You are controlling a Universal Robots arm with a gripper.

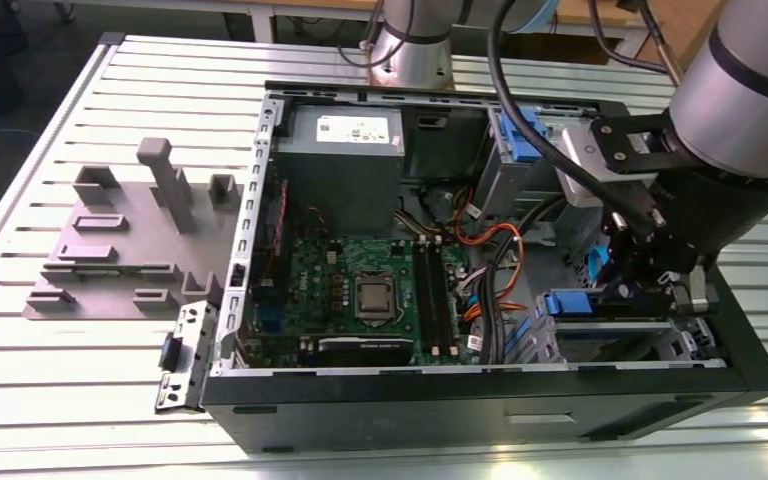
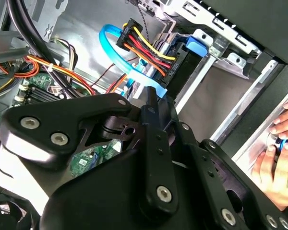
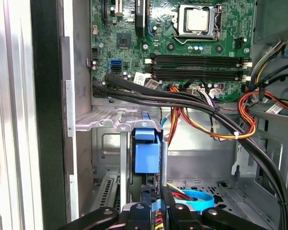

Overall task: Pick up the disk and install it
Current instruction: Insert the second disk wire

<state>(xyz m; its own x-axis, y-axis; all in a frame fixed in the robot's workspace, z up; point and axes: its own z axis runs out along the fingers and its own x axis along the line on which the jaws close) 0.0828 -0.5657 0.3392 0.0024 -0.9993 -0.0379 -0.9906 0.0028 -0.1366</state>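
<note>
Disk upright in case bay, blue rail showing.

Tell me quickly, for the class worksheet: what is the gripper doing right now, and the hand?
Gripper: low inside the computer case, by the drive bay; open or closed cannot be told.
Hand: beyond the case edge, fingers curled, holding a small blue part.

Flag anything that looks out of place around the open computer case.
A person's hand sits right beside the computer case in the second wrist view, while the arm reaches into that case. A hand this near a working arm is odd. Nothing looks spilled or broken.
</note>
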